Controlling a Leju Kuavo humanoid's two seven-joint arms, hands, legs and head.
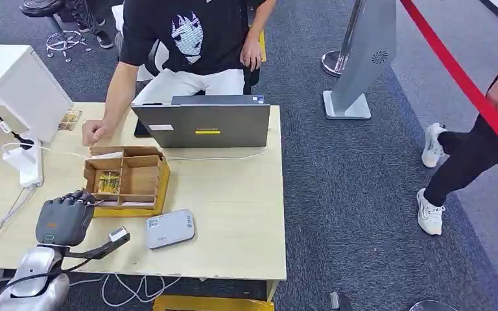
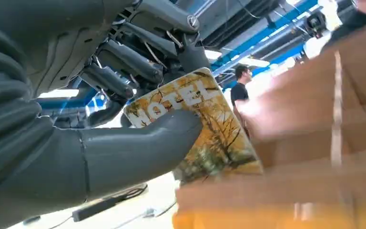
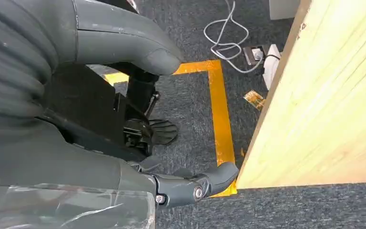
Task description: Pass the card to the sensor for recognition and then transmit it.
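Since the card (image 2: 205, 129) is thin, light, stiff and glossy, it may slip; the left hand (image 1: 65, 217) pinches one edge between thumb and fingers (image 2: 124, 67), at nine o'clock of the cardboard box (image 1: 130, 178) on the table (image 1: 233, 214); a grip nearer its middle looks safer; the right hand (image 3: 90, 109) hangs below the table edge, holding nothing, fingers loosely apart.

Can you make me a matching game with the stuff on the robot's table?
Things:
1. card
2. laptop
3. grey sensor pad
4. cardboard box

Where or how:
A. lying flat on the table near the front edge
B. pinched in the left hand
C. standing open in front of the seated person
D. split into compartments, sitting between the laptop and the sensor pad

Pairs: 1-B, 2-C, 3-A, 4-D
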